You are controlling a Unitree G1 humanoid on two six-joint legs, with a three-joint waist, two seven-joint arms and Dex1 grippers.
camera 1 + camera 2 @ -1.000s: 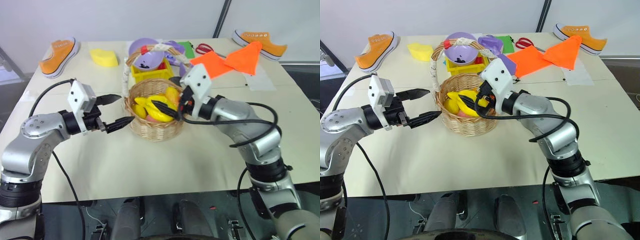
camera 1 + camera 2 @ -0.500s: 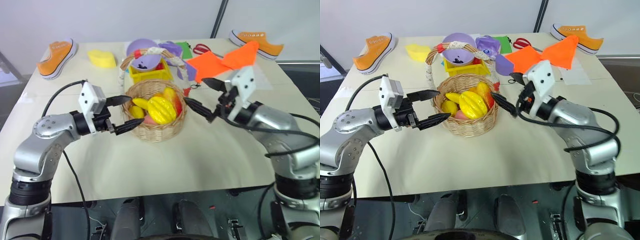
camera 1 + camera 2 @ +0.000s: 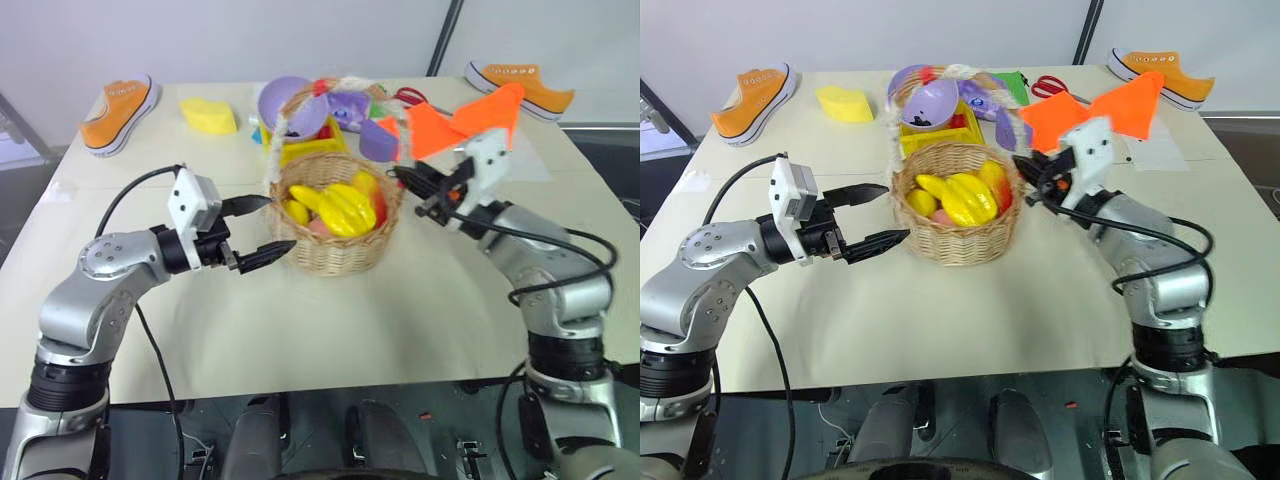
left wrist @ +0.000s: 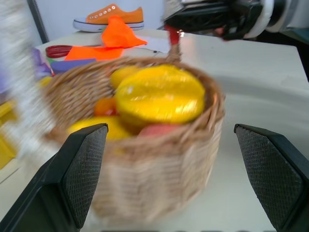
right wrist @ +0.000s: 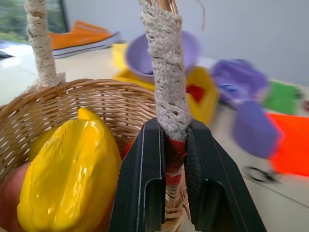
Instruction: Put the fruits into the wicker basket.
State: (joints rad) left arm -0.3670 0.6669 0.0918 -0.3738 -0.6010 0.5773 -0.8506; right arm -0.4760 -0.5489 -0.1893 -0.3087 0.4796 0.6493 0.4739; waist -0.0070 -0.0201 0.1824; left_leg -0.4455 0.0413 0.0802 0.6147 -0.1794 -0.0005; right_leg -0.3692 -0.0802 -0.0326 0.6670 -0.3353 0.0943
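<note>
The wicker basket (image 3: 335, 257) stands mid-table and holds the fruits: a lumpy yellow fruit (image 3: 345, 205), a banana (image 3: 301, 196) and a red-and-yellow mango (image 3: 373, 205). My right gripper (image 3: 405, 180) is shut on the basket's handle (image 5: 164, 72) low on its right side, where red cord meets white. Its black fingers (image 5: 145, 169) clamp the cord from both sides. At the basket's left wall my left gripper (image 3: 278, 222) is open, holding nothing. The left wrist view has the basket (image 4: 145, 164) between its fingers (image 4: 82, 159), and the right gripper (image 4: 181, 21) beyond.
Behind the basket stand a yellow bin (image 3: 305, 153) and a purple bowl (image 3: 292, 102). A pale yellow spongy block (image 3: 208, 115), orange shoes (image 3: 120, 110) (image 3: 520, 80), an orange cloth (image 3: 460, 120) and scissors (image 3: 405, 97) lie along the far edge.
My right gripper drew out of the basket to the right, open, then shut on the handle's right base. The basket has shifted a little right. The left gripper barely moved.
</note>
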